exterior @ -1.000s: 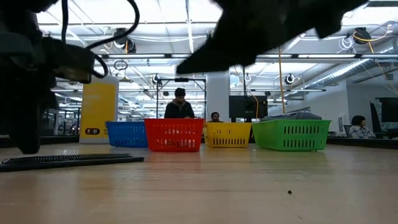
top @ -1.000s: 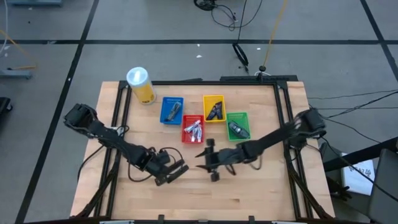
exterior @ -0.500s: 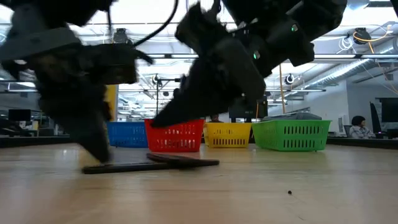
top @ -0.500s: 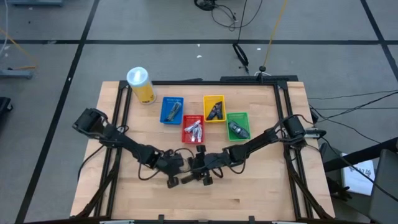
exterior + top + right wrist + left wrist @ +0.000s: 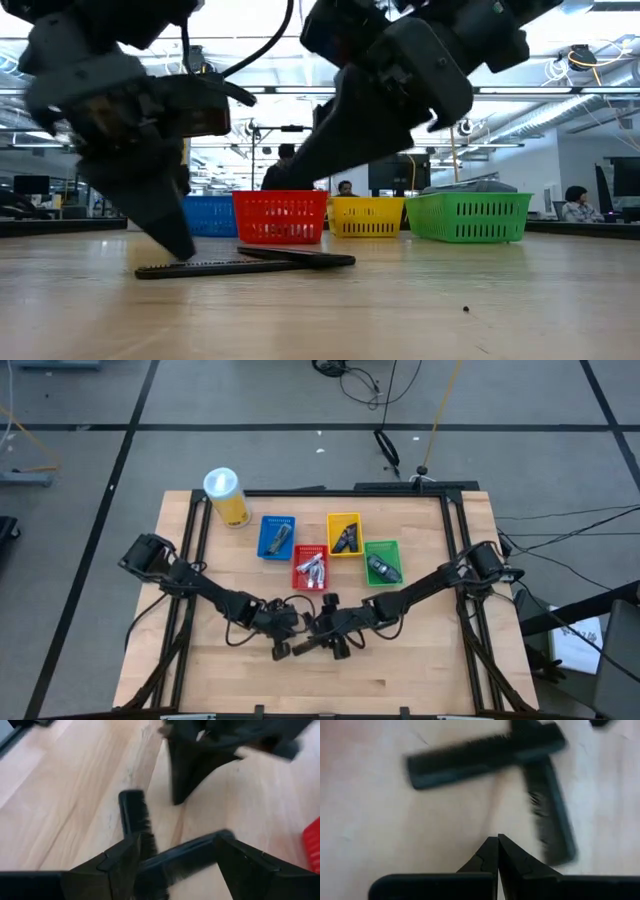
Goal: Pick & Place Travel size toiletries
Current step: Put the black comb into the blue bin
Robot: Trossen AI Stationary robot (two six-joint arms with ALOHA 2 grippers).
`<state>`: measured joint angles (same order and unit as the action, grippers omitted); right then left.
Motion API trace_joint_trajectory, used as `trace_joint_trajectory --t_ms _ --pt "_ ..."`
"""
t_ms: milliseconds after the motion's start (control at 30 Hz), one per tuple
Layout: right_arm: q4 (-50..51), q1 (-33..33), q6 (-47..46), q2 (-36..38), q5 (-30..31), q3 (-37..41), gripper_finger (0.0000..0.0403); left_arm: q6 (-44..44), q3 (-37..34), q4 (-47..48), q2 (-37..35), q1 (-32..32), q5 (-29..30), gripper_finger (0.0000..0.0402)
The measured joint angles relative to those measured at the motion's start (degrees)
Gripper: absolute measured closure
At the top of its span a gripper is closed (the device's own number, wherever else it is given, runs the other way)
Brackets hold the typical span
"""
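Your right claw (image 5: 172, 857) stands open astride two crossed black combs (image 5: 485, 752) lying mid-bench (image 5: 420, 670), while the closed left claw (image 5: 497, 851) hovers just beside. Closing here could snag both combs or bump the left claw. Four baskets (image 5: 312, 568), one yellow canister (image 5: 227, 495).

You see two black combs (image 5: 245, 263) on the pale wood-grain table (image 5: 420, 670), baskets in blue (image 5: 276, 537), red (image 5: 310, 567), yellow (image 5: 344, 533) and green (image 5: 382, 561), and a yellow canister (image 5: 226, 497) with white lid.
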<state>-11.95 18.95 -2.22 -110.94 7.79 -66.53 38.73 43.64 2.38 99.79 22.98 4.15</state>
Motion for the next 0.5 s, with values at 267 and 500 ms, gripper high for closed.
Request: trace_joint_trajectory --t_ms 267,500 --pt "8.25 3.06 -1.03 -0.26 7.16 0.10 0.0159 -0.32 -0.04 0.02 0.00 -2.87 1.90 0.0401" --pt "7.72 6.57 0.31 -1.24 8.68 0.10 0.0156 -1.98 -0.04 0.06 0.00 -3.33 4.81 0.0401"
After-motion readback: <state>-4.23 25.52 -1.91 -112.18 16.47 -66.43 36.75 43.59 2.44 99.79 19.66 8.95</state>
